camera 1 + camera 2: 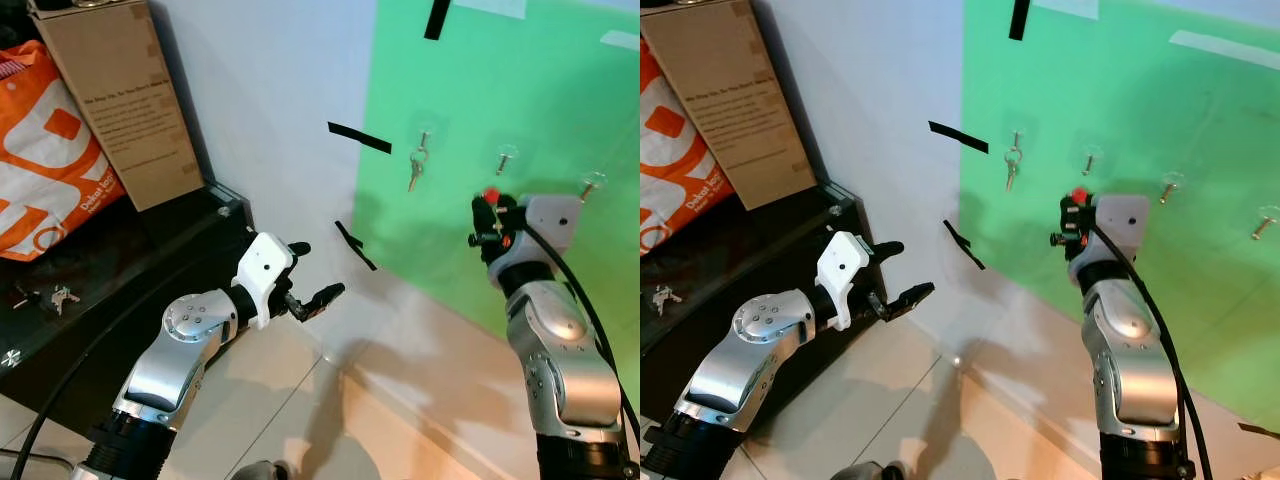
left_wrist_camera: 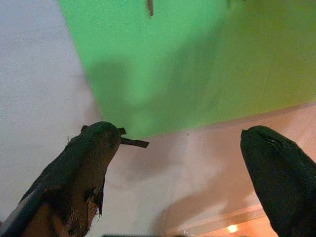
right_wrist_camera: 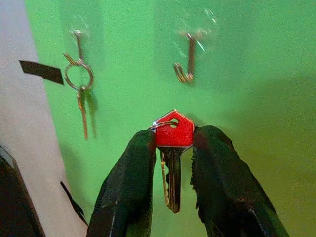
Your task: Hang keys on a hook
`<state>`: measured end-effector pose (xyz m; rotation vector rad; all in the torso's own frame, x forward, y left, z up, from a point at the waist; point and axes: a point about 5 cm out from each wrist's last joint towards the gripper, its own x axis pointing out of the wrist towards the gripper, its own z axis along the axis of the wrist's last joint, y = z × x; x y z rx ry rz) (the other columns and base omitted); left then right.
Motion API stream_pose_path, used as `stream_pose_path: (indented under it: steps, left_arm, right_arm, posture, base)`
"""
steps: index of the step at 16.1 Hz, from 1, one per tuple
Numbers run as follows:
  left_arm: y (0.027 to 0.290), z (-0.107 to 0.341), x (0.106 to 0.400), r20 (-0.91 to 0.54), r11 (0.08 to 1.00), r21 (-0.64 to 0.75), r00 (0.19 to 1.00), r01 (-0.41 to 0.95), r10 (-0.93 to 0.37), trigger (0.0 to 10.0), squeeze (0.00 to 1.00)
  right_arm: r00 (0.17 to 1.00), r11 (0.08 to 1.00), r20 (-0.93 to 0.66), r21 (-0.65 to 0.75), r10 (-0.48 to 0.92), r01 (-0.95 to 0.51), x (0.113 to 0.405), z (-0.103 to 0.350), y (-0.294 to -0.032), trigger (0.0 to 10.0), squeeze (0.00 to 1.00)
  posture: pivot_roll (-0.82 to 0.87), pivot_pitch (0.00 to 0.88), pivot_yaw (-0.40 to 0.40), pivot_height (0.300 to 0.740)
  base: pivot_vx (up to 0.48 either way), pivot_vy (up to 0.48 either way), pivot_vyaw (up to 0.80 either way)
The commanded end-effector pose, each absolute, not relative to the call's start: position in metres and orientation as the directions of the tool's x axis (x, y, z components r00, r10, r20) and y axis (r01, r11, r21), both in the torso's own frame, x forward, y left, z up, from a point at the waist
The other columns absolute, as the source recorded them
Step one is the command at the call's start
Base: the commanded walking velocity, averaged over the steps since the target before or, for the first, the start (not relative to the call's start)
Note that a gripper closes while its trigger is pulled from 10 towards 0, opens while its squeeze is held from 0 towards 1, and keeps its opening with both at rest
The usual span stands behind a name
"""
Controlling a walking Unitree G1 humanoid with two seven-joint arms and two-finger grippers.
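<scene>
— Where are you in the job?

— I'm on the approach. My right gripper [image 3: 173,148] is pinched tight on the red-headed key [image 3: 172,132], blade hanging down between the fingers, its ring peeking out at the head. I'm holding it up in front of the green panel [image 1: 520,90], just below the free hook [image 3: 186,58].

— And the other hook?

— Taken — a bunch of keys on a ring [image 3: 79,81] already hangs from the leftmost hook [image 1: 424,130]. More hooks run off to the right.

— What does the next move need?

— As I judge it, a lift and a push forward, so the ring's opening clears the hook's tip and drops over it. Only then do I let go. The ring is small and edge-on, so lining it up is the tricky part.

— Left arm?

— My left gripper [image 1: 312,275] hangs low near the wall, fingers spread wide, holding nothing.
</scene>
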<state>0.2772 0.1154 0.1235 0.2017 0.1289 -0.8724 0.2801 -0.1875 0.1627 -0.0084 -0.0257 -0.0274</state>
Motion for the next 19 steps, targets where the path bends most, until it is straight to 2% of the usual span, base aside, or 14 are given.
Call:
stream_pose_path:
  steps: [1, 4, 11, 19]
  left_arm:
    - [0.115, 0.125, 0.276, -0.197, 0.618, 0.125, 0.630, 0.776, -0.751, 10.0, 0.00]
    - [0.114, 0.125, 0.276, -0.201, 0.613, 0.126, 0.625, 0.780, -0.754, 10.0, 0.00]
    - [0.111, 0.130, 0.276, -0.175, 0.603, 0.108, 0.612, 0.790, -0.771, 10.0, 0.00]
    - [0.098, 0.144, 0.265, -0.055, 0.515, 0.014, 0.515, 0.857, -0.855, 10.0, 0.00]
  right_arm:
    - [0.999, 1.000, 0.050, -0.009, -0.017, 0.017, 0.279, 0.168, -0.184, 10.0, 0.00]
    - [0.993, 1.000, 0.117, 0.003, 0.028, -0.028, 0.273, 0.182, -0.178, 10.0, 0.00]
    - [0.984, 1.000, 0.179, 0.013, 0.022, -0.025, 0.275, 0.195, -0.181, 10.0, 0.00]
    - [0.979, 0.999, 0.196, -0.004, 0.047, -0.048, 0.285, 0.201, -0.178, 10.0, 0.00]
  posture:
    - [-0.08, 0.000, 0.044, 0.740]
    - [-0.08, 0.000, 0.053, 0.740]
    - [-0.08, 0.000, 0.050, 0.740]
    - [-0.07, 0.000, 0.051, 0.740]
  base:
    - [0.000, 0.000, 0.00]
    - [0.000, 0.000, 0.00]
    - [0.000, 0.000, 0.00]
    - [0.000, 0.000, 0.00]
